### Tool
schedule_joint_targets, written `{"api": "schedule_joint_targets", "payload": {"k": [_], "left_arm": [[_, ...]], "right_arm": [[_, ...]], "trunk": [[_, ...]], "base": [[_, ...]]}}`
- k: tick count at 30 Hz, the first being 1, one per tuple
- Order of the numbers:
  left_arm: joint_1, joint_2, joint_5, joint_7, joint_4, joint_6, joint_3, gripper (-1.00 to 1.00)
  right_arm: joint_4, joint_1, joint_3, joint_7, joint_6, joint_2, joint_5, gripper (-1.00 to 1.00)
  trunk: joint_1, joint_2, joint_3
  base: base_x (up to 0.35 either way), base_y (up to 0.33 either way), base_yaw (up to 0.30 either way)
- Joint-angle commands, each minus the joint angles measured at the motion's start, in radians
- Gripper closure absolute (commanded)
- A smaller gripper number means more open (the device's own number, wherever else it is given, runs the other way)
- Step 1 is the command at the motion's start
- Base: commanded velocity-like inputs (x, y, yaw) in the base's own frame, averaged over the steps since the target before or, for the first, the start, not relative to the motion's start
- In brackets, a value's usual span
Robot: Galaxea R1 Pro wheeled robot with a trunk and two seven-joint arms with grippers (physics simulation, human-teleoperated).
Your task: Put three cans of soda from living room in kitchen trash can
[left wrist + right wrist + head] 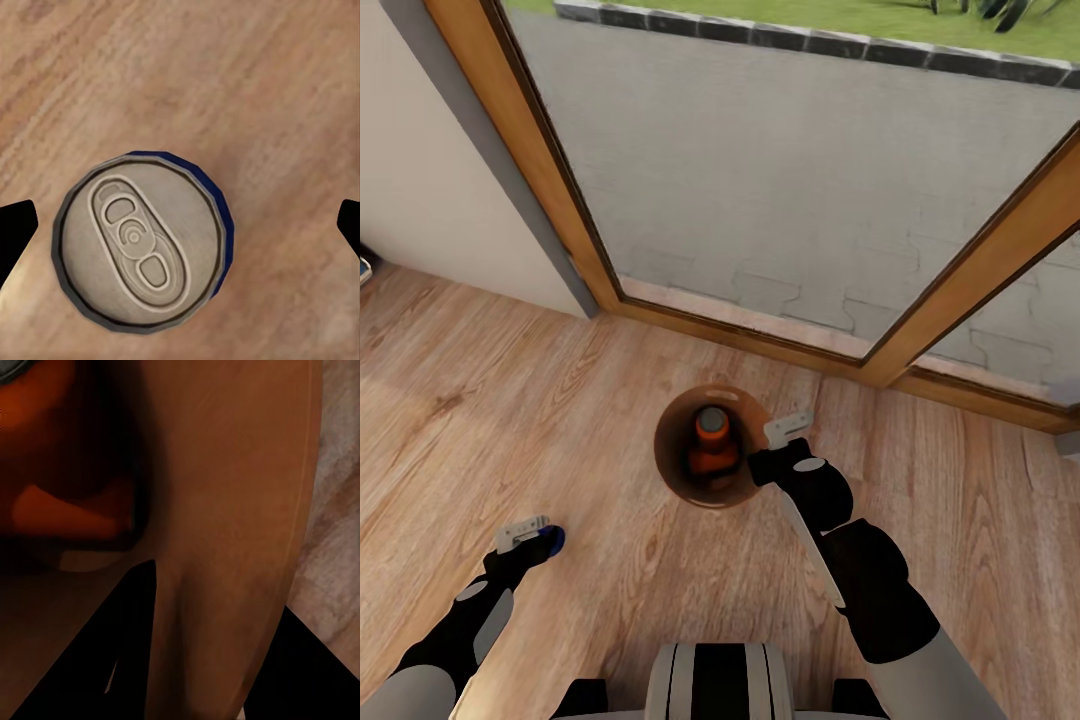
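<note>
Wood-framed glass doors (800,180) stand ahead over the plank floor (510,420). The trash can (672,470) sits on the floor before them, an orange bottle (712,440) inside. My right hand (785,432) pinches its rim. My left hand (525,532) is spread around the upright blue can (142,244) on the floor.

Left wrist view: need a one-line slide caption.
Left gripper poised open above the upright dark blue soda can on the wood plank floor.
</note>
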Motion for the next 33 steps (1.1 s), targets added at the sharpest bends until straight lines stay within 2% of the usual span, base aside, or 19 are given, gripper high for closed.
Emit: {"api": "schedule_joint_targets", "payload": {"k": [1, 3, 7, 33], "left_arm": [[0.000, 0.000, 0.000, 0.000, 0.000, 0.000, 0.000, -1.00], [0.000, 0.000, 0.000, 0.000, 0.000, 0.000, 0.000, -1.00], [0.000, 0.000, 0.000, 0.000, 0.000, 0.000, 0.000, -1.00], [0.000, 0.000, 0.000, 0.000, 0.000, -0.001, 0.002, -1.00]], "right_arm": [[0.000, 0.000, 0.001, 0.000, -0.002, 0.000, -0.012, 1.00], [0.000, 0.000, 0.001, 0.000, -0.002, 0.000, -0.012, 1.00], [0.000, 0.000, 0.001, 0.000, -0.002, 0.000, -0.012, 1.00], [0.000, 0.000, 0.001, -0.001, -0.002, 0.000, -0.012, 1.00]], "trunk": [[0.000, 0.000, 0.000], [0.000, 0.000, 0.000], [0.015, -0.028, -0.012], [0.015, -0.028, -0.012]], "base": [[0.000, 0.000, 0.000], [0.000, 0.000, 0.000], [0.000, 0.000, 0.000], [0.000, 0.022, 0.000]]}}
